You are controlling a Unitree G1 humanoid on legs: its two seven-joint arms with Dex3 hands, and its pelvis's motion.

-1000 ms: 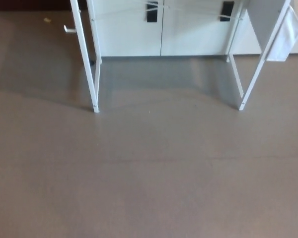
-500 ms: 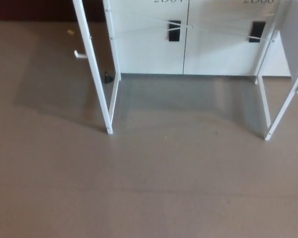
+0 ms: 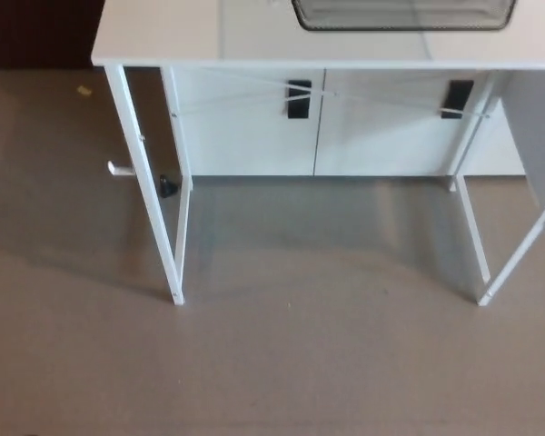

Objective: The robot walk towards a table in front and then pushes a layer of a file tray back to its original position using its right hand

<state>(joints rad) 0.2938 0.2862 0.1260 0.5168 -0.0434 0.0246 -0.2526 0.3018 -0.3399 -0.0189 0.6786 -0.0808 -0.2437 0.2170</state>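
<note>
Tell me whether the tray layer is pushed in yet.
Cannot tell: only the file tray's front edge shows on the table; neither hand is in view.

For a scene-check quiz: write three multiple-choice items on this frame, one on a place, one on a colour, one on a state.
1. Where does the file tray sit?
A. on the table top, at the picture's upper edge
B. on the floor
C. under the table

2. What colour is the table?
A. black
B. white
C. red

3. Are the robot's hands in view?
A. both
B. only the right
C. neither

Answers: 1 A, the tray rests on the top; 2 B, top and legs are white; 3 C, no hand shows.
</note>
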